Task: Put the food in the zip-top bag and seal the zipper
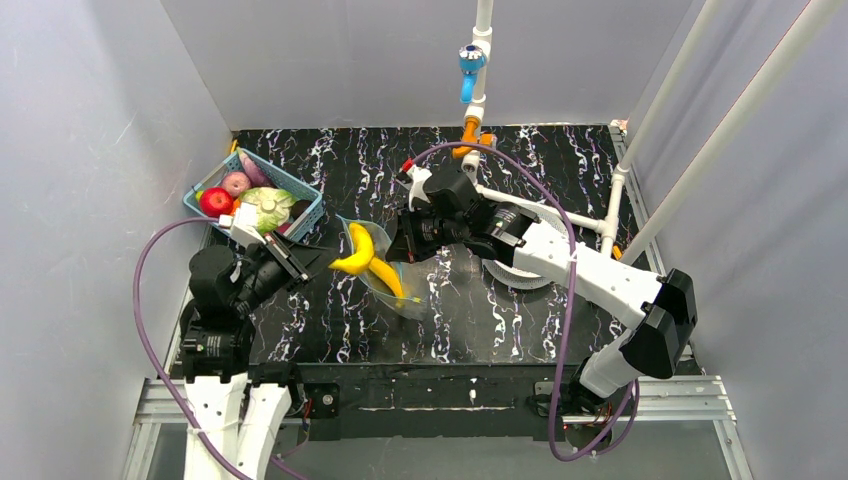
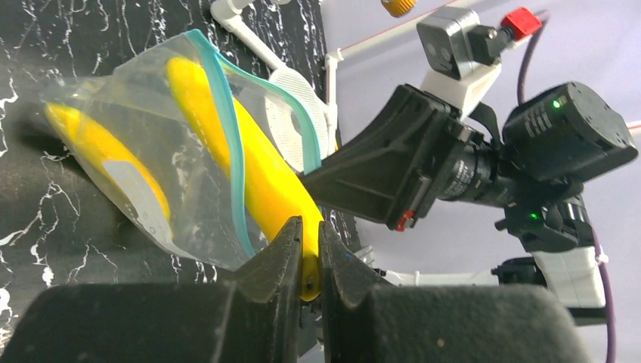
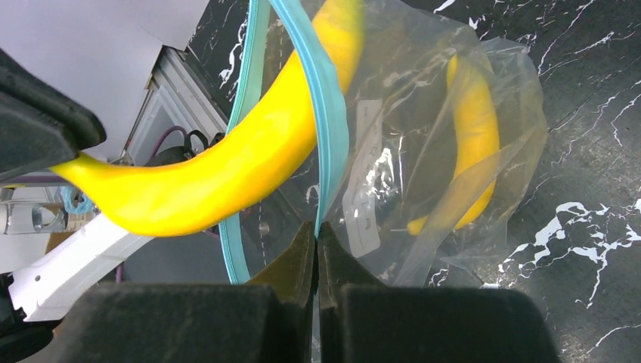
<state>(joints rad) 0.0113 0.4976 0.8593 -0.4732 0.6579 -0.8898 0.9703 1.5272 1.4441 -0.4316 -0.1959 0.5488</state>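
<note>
Midway. Clamping banana (image 2: 257, 166) in left gripper (image 2: 308, 236), half into bag (image 2: 128, 98) just ahead; pinching zipper (image 3: 336, 113) in right gripper (image 3: 316, 233). Second banana (image 3: 472, 128) already inside; food (image 1: 215, 201) in basket (image 1: 312, 208), sealing pending.

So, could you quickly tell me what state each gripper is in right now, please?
Left gripper: shut on the banana, at its tip.
Right gripper: shut on the zip-top bag, at its zipper edge.

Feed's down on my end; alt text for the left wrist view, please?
The left hand pinches the end of a yellow banana that is partly through the teal-edged mouth of a clear zip-top bag. A second banana lies inside.
</note>
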